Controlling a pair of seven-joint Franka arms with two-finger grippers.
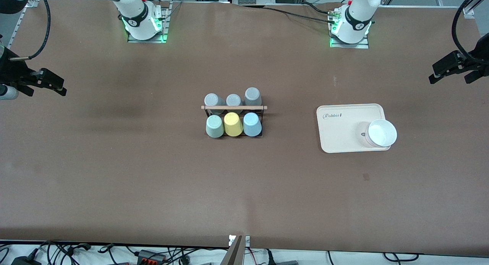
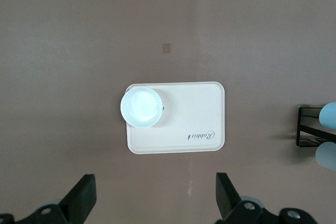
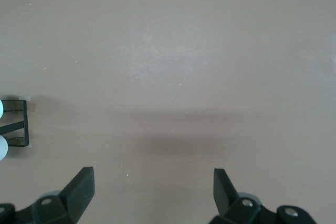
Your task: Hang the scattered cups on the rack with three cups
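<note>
Left gripper (image 1: 452, 72), black two-finger type, jaws spread wide and empty, raised over the left arm's end of the brown table (image 1: 114, 173); the arm waits. Right gripper (image 1: 49, 83), same type, jaws likewise spread and empty, raised over the right arm's end.

Beige rounded rectangular plastic tray (image 1: 344, 121), flat on the table toward the left arm's end, well apart from the rack. Small black wire-frame cup rack (image 1: 233, 121) with a light wooden rod (image 1: 233, 107) across its top, at mid-table. White round bowl (image 1: 382, 133), upright on the tray's corner nearer the front camera.

Six inverted cups on the rack. Front row, nearer the camera: pale mint green tapered plastic cup (image 1: 214, 126), yellow cup (image 1: 233, 124) in the middle, light blue tapered plastic cup (image 1: 252, 124). Rear row: three grey cups (image 1: 233, 100).
</note>
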